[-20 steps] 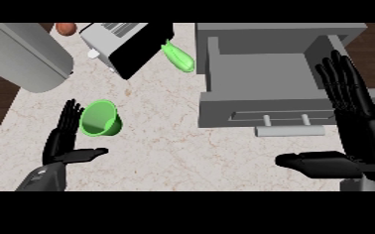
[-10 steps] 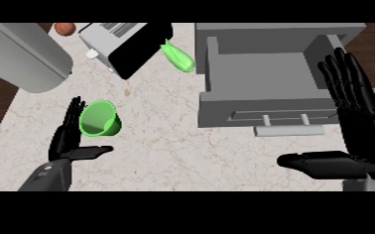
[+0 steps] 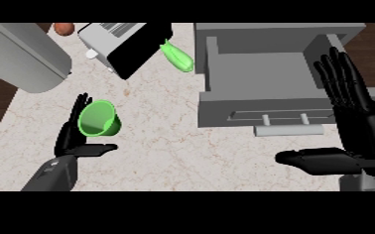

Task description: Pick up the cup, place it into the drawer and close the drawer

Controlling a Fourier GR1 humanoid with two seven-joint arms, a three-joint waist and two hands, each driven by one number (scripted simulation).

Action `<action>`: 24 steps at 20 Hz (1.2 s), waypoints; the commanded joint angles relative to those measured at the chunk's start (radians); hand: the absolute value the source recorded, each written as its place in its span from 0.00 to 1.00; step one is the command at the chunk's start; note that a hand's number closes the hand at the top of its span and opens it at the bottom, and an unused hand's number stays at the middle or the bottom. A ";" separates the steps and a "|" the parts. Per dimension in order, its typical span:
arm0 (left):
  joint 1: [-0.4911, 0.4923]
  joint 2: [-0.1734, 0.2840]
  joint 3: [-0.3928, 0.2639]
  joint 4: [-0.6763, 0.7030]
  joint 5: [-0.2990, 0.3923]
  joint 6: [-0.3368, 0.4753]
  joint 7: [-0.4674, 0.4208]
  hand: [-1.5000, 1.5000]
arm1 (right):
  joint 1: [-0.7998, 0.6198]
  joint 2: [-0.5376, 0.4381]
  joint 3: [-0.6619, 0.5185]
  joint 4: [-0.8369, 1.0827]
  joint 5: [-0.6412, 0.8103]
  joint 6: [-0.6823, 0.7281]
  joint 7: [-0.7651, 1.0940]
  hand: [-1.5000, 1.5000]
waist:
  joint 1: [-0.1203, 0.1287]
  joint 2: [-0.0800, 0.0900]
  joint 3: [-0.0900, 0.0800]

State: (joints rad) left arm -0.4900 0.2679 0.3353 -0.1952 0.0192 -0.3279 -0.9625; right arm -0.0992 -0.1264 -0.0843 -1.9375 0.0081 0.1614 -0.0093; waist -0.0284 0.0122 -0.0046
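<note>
the green cup [image 3: 98,120] is standing upright on the marble counter [image 3: 168,148], its mouth facing up, well left of the open grey drawer [image 3: 267,87]. i am holding my left hand [image 3: 73,139] just beside it, fingers straight behind the cup, thumb spread wide below. my right hand [image 3: 344,124] is resting open by the drawer's right side. a green vegetable [image 3: 178,57] is lying near the toaster [image 3: 124,44].

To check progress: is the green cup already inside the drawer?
No, the cup stands on the counter by the left hand.
</note>
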 commanded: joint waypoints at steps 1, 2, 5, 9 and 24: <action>-0.008 -0.021 0.008 0.000 0.016 -0.147 -0.091 0.00 | 0.014 -0.002 -0.003 -0.005 -0.010 0.010 -0.007 0.00 | -0.008 0.002 -0.001; -0.027 -0.028 0.009 -0.009 0.021 -0.142 -0.072 0.00 | 0.019 0.000 0.003 -0.076 -0.032 0.005 0.075 0.00 | -0.010 -0.003 -0.001; 0.005 -0.034 -0.013 -0.024 0.013 -0.220 -0.084 1.00 | 0.017 -0.012 -0.032 -0.005 -0.045 0.020 0.007 0.00 | 0.003 -0.003 0.001; -0.018 -0.102 -0.018 -0.043 0.028 -0.239 -0.058 1.00 | -0.037 -0.002 -0.007 0.015 -0.008 -0.006 0.041 0.00 | 0.012 -0.005 0.001; 0.021 -0.060 0.074 -0.127 0.124 -0.142 -0.178 1.00 | 0.015 -0.004 -0.019 0.021 0.007 0.002 -0.020 0.00 | 0.012 -0.004 0.002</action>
State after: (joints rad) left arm -0.4805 0.2052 0.3945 -0.3094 0.1280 -0.3862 -0.9863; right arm -0.0914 -0.1471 -0.1135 -1.9315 -0.0066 0.1788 -0.0085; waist -0.0197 0.0086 -0.0035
